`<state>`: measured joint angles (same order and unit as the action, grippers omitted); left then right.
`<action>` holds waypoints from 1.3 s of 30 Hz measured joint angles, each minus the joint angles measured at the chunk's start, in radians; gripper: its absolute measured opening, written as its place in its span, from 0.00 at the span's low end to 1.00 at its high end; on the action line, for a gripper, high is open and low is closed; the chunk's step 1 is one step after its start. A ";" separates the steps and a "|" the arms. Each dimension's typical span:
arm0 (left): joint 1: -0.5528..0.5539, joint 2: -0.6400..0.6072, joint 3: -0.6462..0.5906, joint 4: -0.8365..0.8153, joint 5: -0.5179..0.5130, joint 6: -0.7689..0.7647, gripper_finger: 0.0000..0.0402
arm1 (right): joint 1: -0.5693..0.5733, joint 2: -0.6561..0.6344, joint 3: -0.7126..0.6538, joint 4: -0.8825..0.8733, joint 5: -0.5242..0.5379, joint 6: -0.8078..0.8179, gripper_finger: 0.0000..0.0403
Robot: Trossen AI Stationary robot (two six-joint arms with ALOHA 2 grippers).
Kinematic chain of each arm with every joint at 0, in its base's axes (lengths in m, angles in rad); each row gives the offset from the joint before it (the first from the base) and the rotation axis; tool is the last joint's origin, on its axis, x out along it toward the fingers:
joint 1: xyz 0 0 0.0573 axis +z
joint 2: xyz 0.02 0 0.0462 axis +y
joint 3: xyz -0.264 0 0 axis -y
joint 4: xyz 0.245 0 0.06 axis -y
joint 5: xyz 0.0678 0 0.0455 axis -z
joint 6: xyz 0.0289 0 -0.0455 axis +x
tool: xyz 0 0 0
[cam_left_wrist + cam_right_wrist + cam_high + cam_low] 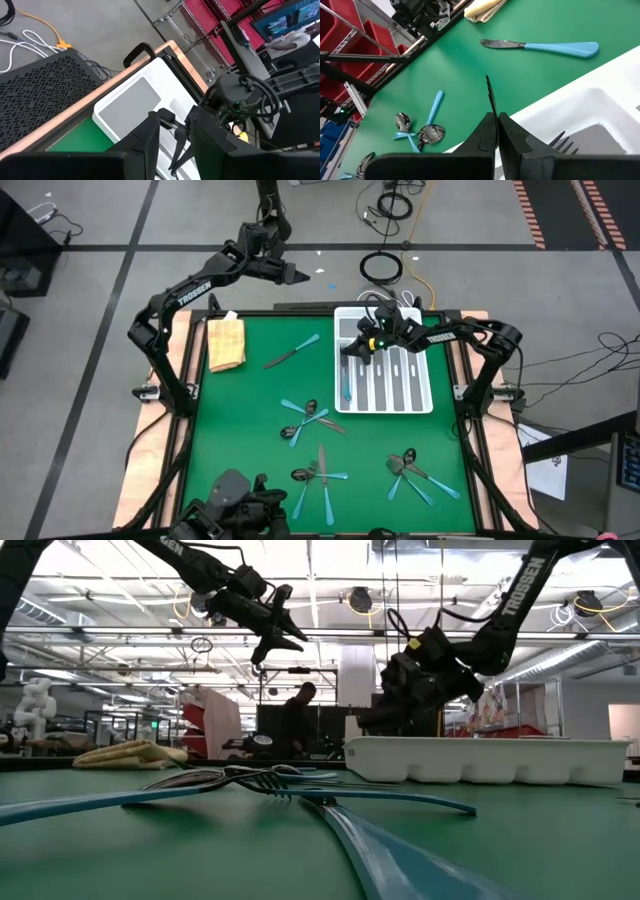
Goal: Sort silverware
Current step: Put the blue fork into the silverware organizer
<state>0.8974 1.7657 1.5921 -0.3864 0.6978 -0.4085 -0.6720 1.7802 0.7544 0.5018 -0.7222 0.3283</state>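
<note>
I'm holding a fork [490,95] in the right gripper [497,118], jaws clamped, tines hanging over the tray [420,395]'s near-left compartment; left jaws idling part-open.

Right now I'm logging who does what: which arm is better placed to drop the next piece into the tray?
Right. The right gripper hangs over the white tray, shut on a fork. The left gripper is raised beyond the table's far edge, holding nothing.

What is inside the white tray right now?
The white tray holds blue-handled silverware lying lengthwise in its slots. The right tool covers the far end of the tray's leftmost long slot.
</note>
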 joint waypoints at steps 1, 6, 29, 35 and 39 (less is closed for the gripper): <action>0.000 0.000 0.000 -0.005 0.000 0.003 0.27 | 0.000 0.000 0.000 -0.002 0.002 0.001 0.00; 0.000 0.000 0.000 -0.012 -0.004 0.007 0.27 | 0.000 0.000 0.001 -0.009 0.008 0.000 0.00; 0.000 0.000 0.000 -0.026 -0.007 0.031 0.27 | 0.000 0.000 0.000 -0.042 0.019 0.016 0.32; 0.000 0.000 0.000 -0.026 -0.011 0.039 0.27 | -0.001 0.000 0.000 -0.041 0.041 0.036 0.39; 0.000 0.000 0.000 -0.038 -0.013 0.052 0.27 | -0.001 0.000 0.000 -0.042 0.052 0.038 0.41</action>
<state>0.8974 1.7657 1.5921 -0.4248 0.6846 -0.3569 -0.6727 1.7802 0.7544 0.4603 -0.6698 0.3660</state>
